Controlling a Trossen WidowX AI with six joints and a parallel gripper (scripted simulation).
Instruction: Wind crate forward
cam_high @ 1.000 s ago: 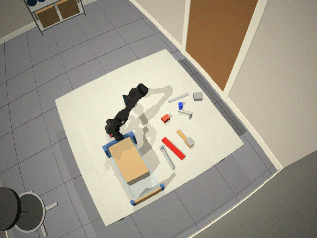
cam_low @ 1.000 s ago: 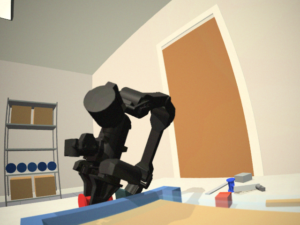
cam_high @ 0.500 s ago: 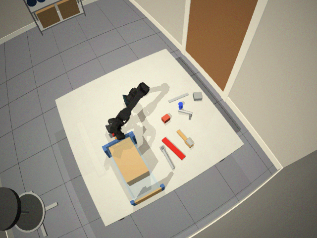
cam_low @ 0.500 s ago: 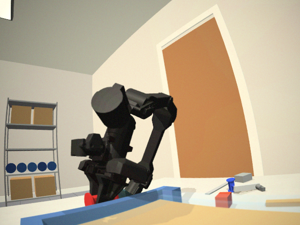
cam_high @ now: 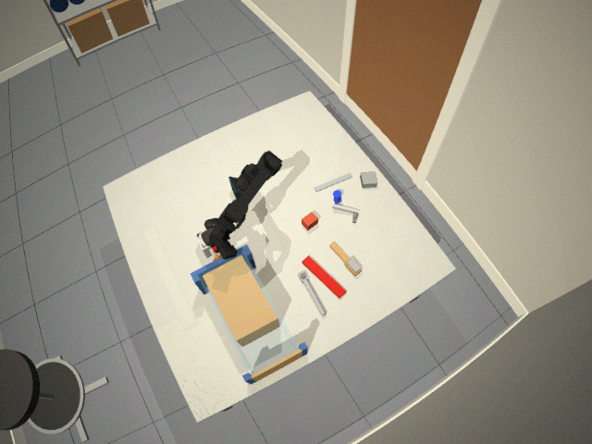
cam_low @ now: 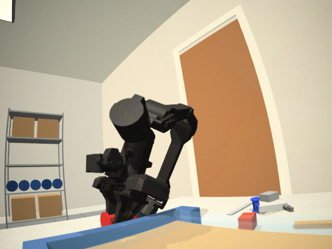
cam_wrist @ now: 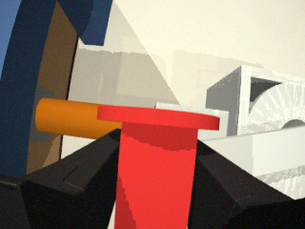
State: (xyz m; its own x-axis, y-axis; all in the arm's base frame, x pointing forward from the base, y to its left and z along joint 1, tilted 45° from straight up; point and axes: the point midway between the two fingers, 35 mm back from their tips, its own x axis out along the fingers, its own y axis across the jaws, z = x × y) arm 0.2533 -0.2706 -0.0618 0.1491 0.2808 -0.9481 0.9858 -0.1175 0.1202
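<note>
Right in close now, with the black parallel-jaw gripper: closed partway, pinched firmly on a red cylindrical grip with a flat round flange, one black finger on either side. Just beyond the flange, to the left in the wrist view, a smooth orange cylinder. Over to the right there, a pale flat bar and a white boxy housing around a ribbed drum.

Next, the blue frame, and directly behind it the tan rectangular crate! Lying flat inside the clear-panelled cubby, near end at the blue frame; contact there, impossible to tell.

Farther across the white bench: a small red block, a long red bar, a silver ring-headed tool, and a bright blue spool-shaped piece beside a grey angled crank. Way back, a brown door and a grey metal shelf unit.
</note>
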